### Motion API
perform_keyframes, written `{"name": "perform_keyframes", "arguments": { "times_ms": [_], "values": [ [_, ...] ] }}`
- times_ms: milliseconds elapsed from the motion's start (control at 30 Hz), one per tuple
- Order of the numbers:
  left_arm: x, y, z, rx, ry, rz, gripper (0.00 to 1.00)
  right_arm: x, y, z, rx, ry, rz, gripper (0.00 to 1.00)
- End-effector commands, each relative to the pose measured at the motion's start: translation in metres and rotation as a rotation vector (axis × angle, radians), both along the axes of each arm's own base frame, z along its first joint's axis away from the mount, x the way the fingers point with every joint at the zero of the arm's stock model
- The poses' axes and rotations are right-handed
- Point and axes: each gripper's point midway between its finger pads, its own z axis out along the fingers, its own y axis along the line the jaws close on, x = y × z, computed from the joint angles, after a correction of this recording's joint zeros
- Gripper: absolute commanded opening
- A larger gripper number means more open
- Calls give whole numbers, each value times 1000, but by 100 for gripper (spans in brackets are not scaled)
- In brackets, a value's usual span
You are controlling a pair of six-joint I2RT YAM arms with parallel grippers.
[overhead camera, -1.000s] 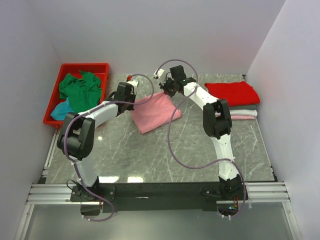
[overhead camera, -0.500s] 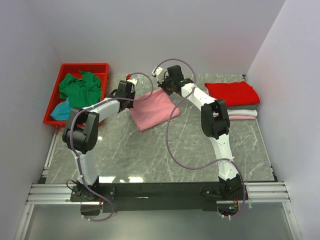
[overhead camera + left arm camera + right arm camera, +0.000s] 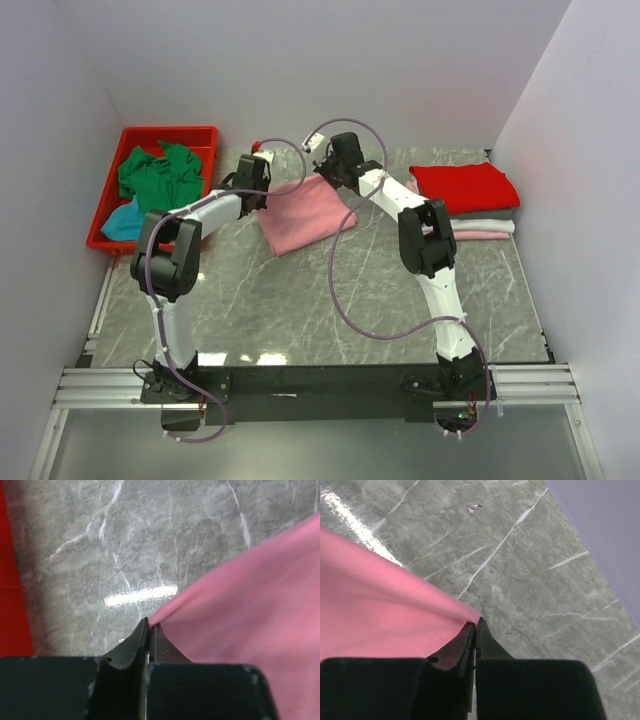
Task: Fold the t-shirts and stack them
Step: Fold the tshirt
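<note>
Seeing a grey veined marble-look tabletop (image 3: 300,300) holding a salmon pink cloth t-shirt (image 3: 305,215) near the back middle, plus a stack of folded cloth t-shirts (image 3: 467,192), red on top, far right.

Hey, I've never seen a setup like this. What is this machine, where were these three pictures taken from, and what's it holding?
Two robot arms are bolted to a grey table's near edge. The wide picture looks down from above; the other two come from wrist cameras, looking past each pincer. The left pincer and right pincer are each shut on a corner of a pink shirt. Folded shirts lie stacked at the right, a red shirt on top. A red bin at the left holds a green shirt and a teal shirt.
</note>
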Motion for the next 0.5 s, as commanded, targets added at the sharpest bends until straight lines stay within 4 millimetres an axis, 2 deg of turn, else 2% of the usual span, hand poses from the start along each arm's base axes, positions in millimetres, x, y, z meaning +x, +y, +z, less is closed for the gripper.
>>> {"name": "perform_keyframes", "arguments": {
  "times_ms": [0, 200, 233, 267, 300, 333, 367, 400, 433, 467],
  "values": [
    [13, 7, 12, 13, -39, 34, 0, 18, 5, 21, 25, -86, -34, 0],
    [23, 13, 9, 30, -34, 72, 1, 28, 6, 25, 12, -132, -81, 1],
    [24, 15, 4, 26, -24, 101, 11, 30, 6, 28, 17, -139, -100, 18],
    [31, 18, 15, 16, -49, 136, 23, 34, 2, 35, 40, -149, -157, 27],
    [33, 30, 22, 22, -65, 196, 36, 38, -2, 44, 61, -164, -185, 36],
    [36, 34, 40, -30, -106, 264, 59, 38, -4, 49, 77, -163, -201, 49],
    [37, 38, 53, -64, -135, 297, 69, 38, -12, 66, 125, -160, -217, 54],
    [38, 40, 65, -131, -147, 296, 79, 35, -17, 70, 140, -138, -222, 58],
    [35, 39, 96, -216, -196, 300, 92, 30, -20, 75, 168, -116, -210, 66],
    [29, 40, 101, -257, -197, 292, 96, 23, -27, 89, 203, -96, -212, 68]
  ]
}}
